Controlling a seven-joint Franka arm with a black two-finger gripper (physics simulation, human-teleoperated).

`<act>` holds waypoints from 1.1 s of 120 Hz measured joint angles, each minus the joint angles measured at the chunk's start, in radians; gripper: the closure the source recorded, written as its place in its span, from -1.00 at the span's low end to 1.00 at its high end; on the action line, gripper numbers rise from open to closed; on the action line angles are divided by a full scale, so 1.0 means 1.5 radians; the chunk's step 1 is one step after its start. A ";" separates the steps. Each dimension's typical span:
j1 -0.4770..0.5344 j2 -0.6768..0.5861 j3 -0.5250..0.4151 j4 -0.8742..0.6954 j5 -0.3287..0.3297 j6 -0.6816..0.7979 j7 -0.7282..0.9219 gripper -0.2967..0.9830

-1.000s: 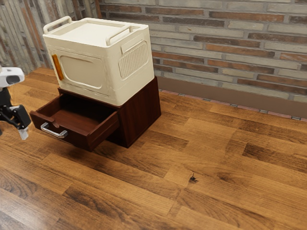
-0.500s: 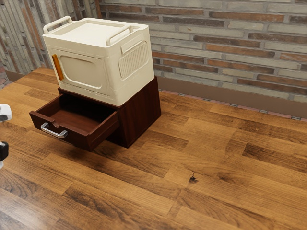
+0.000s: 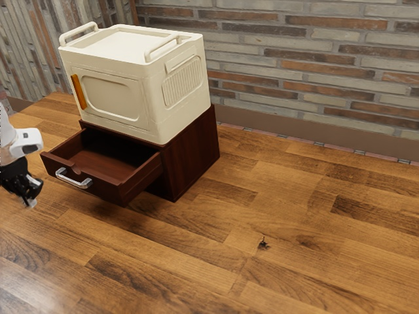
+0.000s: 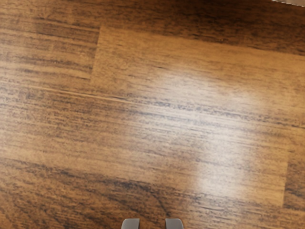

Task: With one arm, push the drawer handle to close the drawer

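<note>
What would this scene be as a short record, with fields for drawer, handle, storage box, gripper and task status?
Drawer: pulled out of dark wood cabinet
Handle: silver bar on drawer front
Storage box: cream, on top of cabinet, orange tab on its front
Gripper: jaws apart, empty, clear of handle
Task status: drawer not yet closed

A grey and rust-brown brick wall (image 3: 314,65) rises above a brown skirting (image 3: 314,134). Pale light gleams on the planked wooden surface (image 3: 294,261).
</note>
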 joint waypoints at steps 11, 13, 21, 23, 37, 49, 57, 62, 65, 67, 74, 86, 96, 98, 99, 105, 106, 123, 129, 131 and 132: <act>-0.001 0.044 -0.001 0.022 -0.030 0.021 0.011 0.60; -0.001 0.051 -0.001 0.026 -0.034 0.025 0.013 0.60; -0.001 0.077 -0.008 0.043 -0.050 0.035 0.021 0.60; -0.001 0.083 -0.012 0.047 -0.054 0.037 0.023 0.60; -0.001 0.140 -0.035 0.084 -0.095 0.052 0.038 0.61; -0.001 0.186 -0.043 0.120 -0.129 0.061 0.053 0.61; 0.001 0.225 -0.052 0.152 -0.155 0.065 0.064 0.61; 0.003 0.254 -0.061 0.178 -0.175 0.066 0.073 0.61; 0.002 0.269 -0.066 0.191 -0.186 0.066 0.078 0.61; 0.001 0.279 -0.069 0.200 -0.193 0.067 0.081 0.61; -0.004 0.302 -0.077 0.221 -0.212 0.067 0.092 0.61; -0.018 0.339 -0.084 0.260 -0.242 0.067 0.110 0.60; -0.014 0.370 -0.085 0.290 -0.264 0.067 0.126 0.60; -0.011 0.375 -0.085 0.294 -0.267 0.067 0.129 0.60; -0.010 0.378 -0.085 0.298 -0.269 0.067 0.131 0.60; -0.002 0.394 -0.085 0.317 -0.276 0.064 0.139 0.60; -0.001 0.397 -0.085 0.321 -0.276 0.064 0.141 0.60; 0.003 0.447 -0.095 0.384 -0.304 0.057 0.164 0.60; 0.002 0.452 -0.099 0.392 -0.310 0.056 0.172 0.60; 0.002 0.454 -0.100 0.396 -0.312 0.055 0.174 0.60; 0.003 0.455 -0.101 0.398 -0.313 0.055 0.176 0.60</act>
